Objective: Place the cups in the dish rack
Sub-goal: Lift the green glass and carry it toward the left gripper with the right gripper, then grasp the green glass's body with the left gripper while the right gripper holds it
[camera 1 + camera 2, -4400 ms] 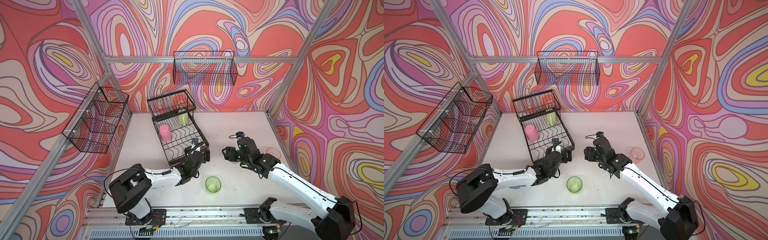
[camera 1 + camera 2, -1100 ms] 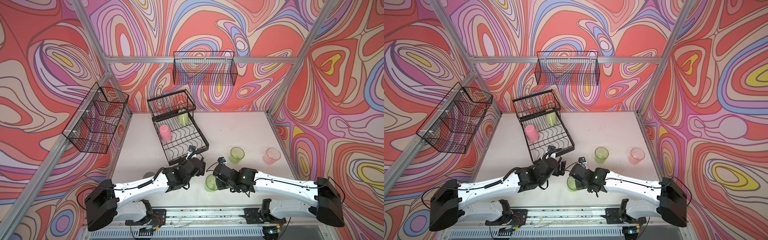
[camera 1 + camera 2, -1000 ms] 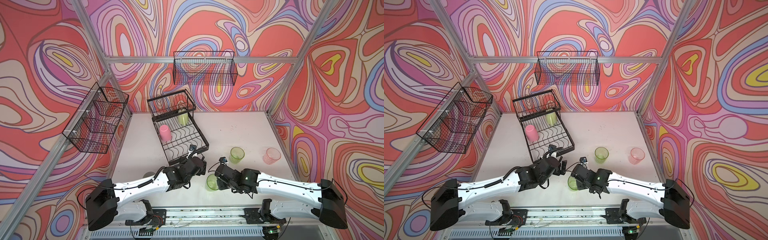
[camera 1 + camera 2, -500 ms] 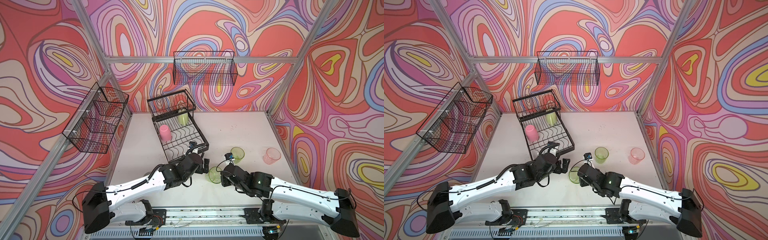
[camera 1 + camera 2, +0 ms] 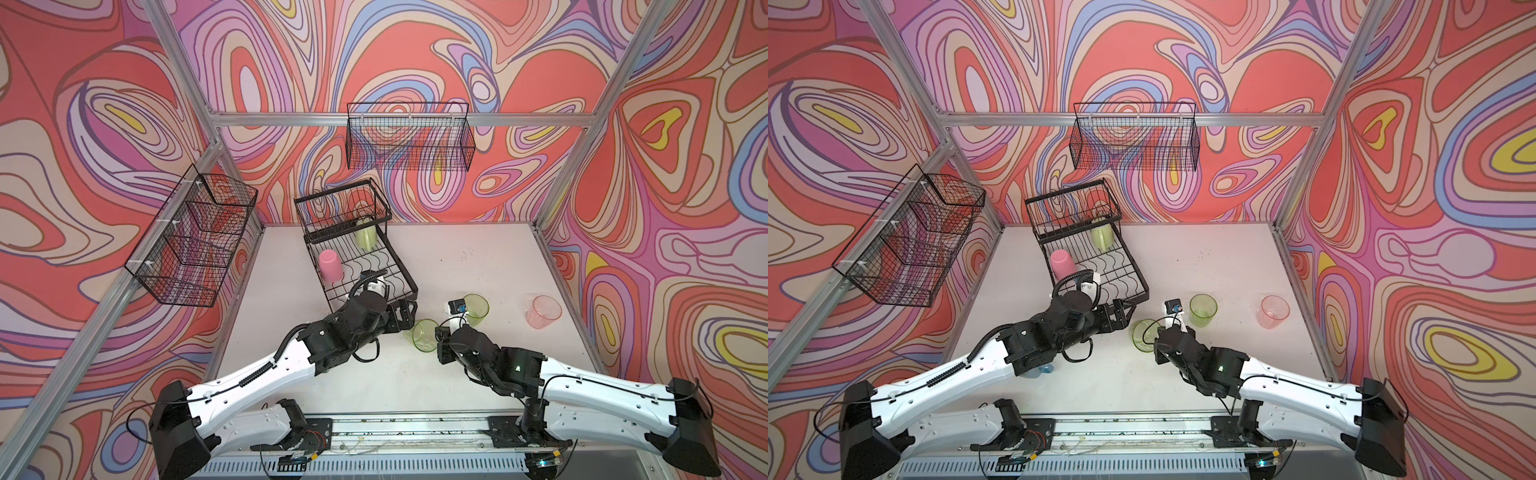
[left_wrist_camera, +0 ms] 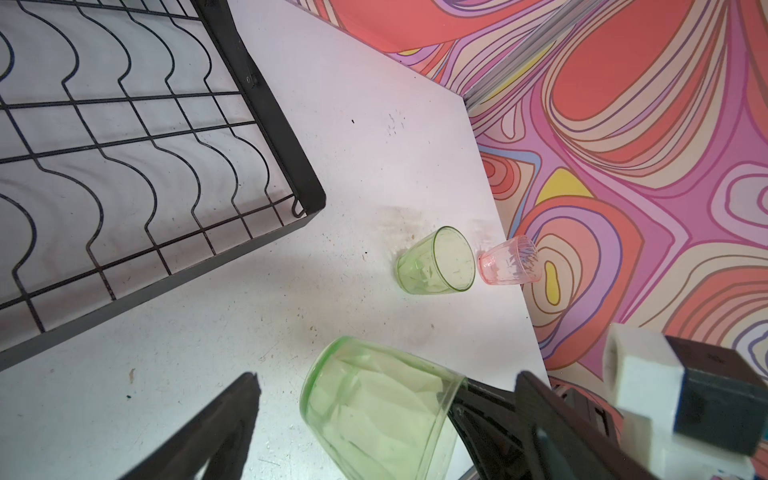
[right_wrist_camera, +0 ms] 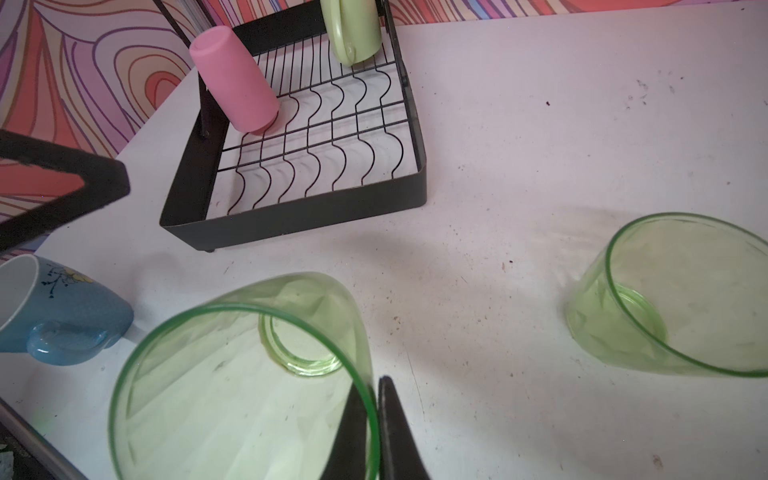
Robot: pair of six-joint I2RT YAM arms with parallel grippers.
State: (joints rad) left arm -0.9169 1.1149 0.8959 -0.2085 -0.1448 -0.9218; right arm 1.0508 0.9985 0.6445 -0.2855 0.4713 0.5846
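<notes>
Right fingers (image 7: pixel 392 428) clamp green tumbler (image 7: pixel 232 374) rim; cup tilted, base toward left fingers (image 6: pixel 216 424), spread wide, empty, just beside it.

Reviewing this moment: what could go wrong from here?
1. The right gripper pinches only the thin rim of the green tumbler, held tilted; it may slip or swing.
2. The left gripper is open beside the tumbler; if the right lets go before the left closes, it would likely drop.
3. The blue mug sits close under the left arm and could get knocked.
</notes>
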